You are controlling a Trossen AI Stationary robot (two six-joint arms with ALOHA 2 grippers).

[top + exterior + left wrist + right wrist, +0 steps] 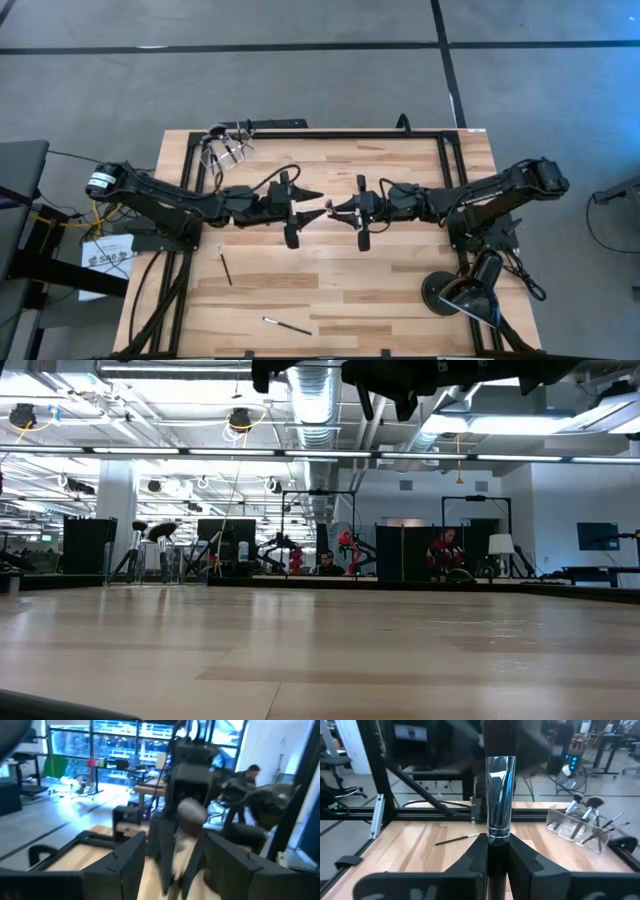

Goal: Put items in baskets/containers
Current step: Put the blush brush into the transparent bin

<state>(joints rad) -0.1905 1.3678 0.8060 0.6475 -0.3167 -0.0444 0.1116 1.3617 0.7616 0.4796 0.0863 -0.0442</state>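
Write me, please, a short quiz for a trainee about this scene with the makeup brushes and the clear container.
1. True or false: the right pincer is empty.
2. In the high view, how many loose brushes lie on the bare wood of the table? A) none B) two C) five
3. Fill in: in the high view, the clear container stands near the table's top-____ corner.

Key:
1. False: it is shut on a brush with a silvery ferrule.
2. B.
3. left.
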